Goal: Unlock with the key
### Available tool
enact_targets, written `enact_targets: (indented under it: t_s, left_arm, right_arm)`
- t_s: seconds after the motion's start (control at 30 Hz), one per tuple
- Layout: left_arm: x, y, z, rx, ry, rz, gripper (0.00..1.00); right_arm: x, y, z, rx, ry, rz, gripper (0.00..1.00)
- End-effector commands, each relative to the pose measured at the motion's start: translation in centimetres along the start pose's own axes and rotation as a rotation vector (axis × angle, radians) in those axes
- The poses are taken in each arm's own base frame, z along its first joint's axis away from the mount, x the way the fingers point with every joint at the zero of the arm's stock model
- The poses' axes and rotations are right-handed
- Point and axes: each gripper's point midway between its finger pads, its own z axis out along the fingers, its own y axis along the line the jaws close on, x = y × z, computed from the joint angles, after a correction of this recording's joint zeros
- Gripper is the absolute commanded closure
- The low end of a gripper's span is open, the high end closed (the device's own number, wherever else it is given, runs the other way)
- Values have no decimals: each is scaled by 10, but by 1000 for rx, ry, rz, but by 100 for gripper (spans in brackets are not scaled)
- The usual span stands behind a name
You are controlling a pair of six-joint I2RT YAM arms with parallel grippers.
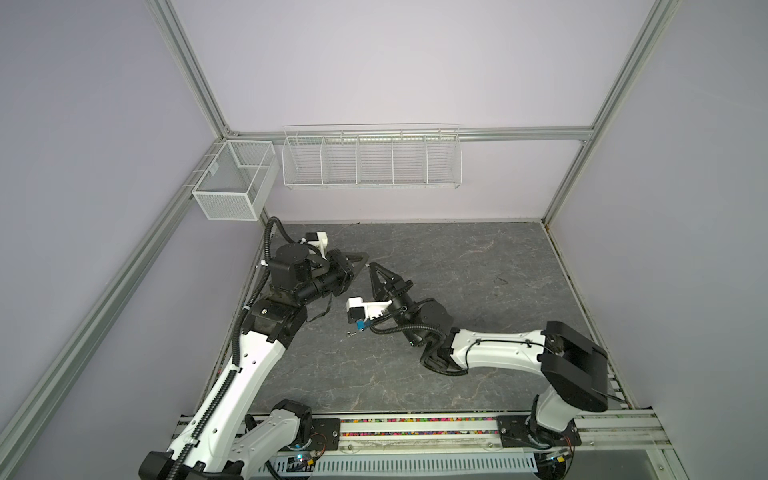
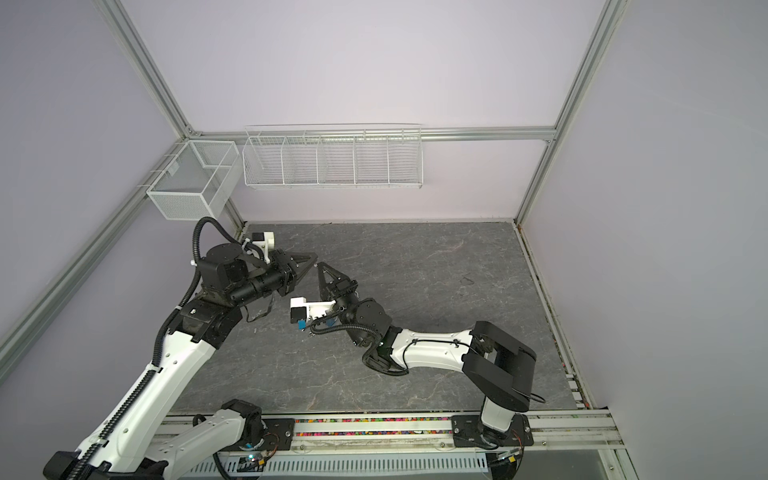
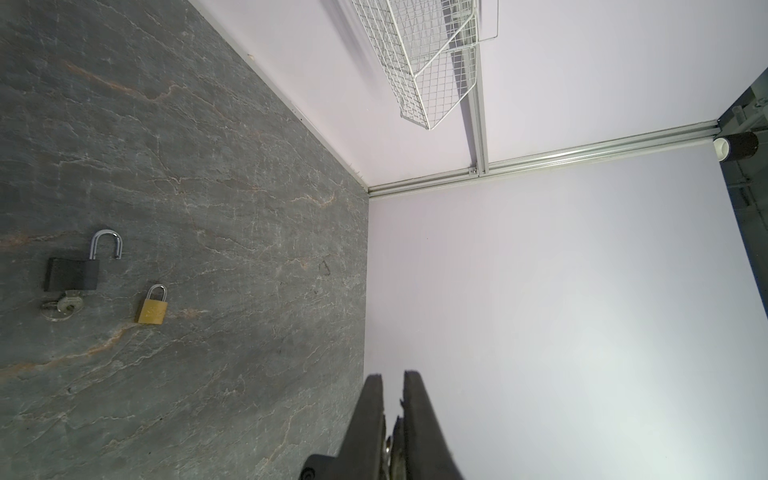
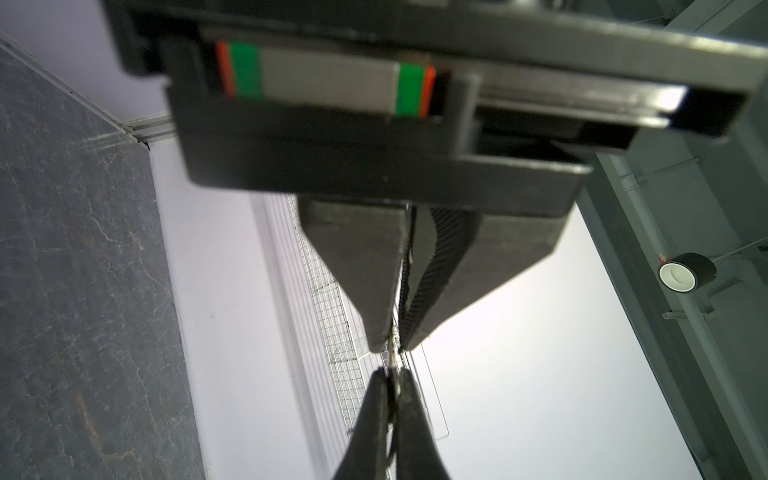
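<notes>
A thin metal key [image 4: 393, 358] bridges the two grippers, which meet tip to tip above the table's left middle in both top views. My right gripper [image 4: 390, 374] is shut on one end of it. My left gripper [image 4: 392, 347] is closing on the other end, and a bit of metal [image 3: 387, 448] shows between its fingers [image 3: 374, 399]. A brass padlock [image 3: 152, 309] lies flat on the table with its shackle shut. Beside it lies a black padlock [image 3: 72, 272] with its shackle swung open and a bunch of keys [image 3: 62, 307] at its base. Neither padlock shows in the top views.
A white wire basket rack [image 1: 372, 158] hangs on the back wall and a mesh basket [image 1: 235, 183] on the left wall. A black tape roll [image 4: 685, 272] sits on the frame outside. The grey stone table [image 1: 457, 257] is walled on three sides.
</notes>
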Motion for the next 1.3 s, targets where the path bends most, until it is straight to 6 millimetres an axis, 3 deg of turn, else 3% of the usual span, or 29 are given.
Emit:
enact_targets:
  t_s: [0.0, 0.27, 0.5, 0.77, 0.87, 1.03, 1.13, 1.27]
  left_arm:
    - [0, -11, -3, 16, 11, 21, 93]
    - [1, -10, 0, 15, 24, 15, 100]
    - [-5, -17, 0, 36, -1, 39, 100]
    - [-27, -39, 5, 96, -41, 139, 100]
    - [-32, -45, 7, 114, -61, 212, 100]
    - [-32, -51, 8, 204, -99, 338, 100]
    - [-25, -51, 12, 289, -94, 363, 100]
    - [-1, -62, 15, 401, -67, 442, 100]
  right_arm:
    - [-1, 4, 4, -9, 11, -37, 94]
    - [0, 11, 5, -35, 21, -67, 94]
    - [5, 0, -1, -74, 39, -20, 88]
    - [9, -20, -33, -272, 24, 186, 52]
    - [15, -31, -50, -431, 60, 406, 45]
    - [32, -53, -76, -651, 145, 969, 36]
    - [42, -61, -90, -766, 158, 1309, 31]
    - [40, -62, -102, -900, 164, 1677, 28]
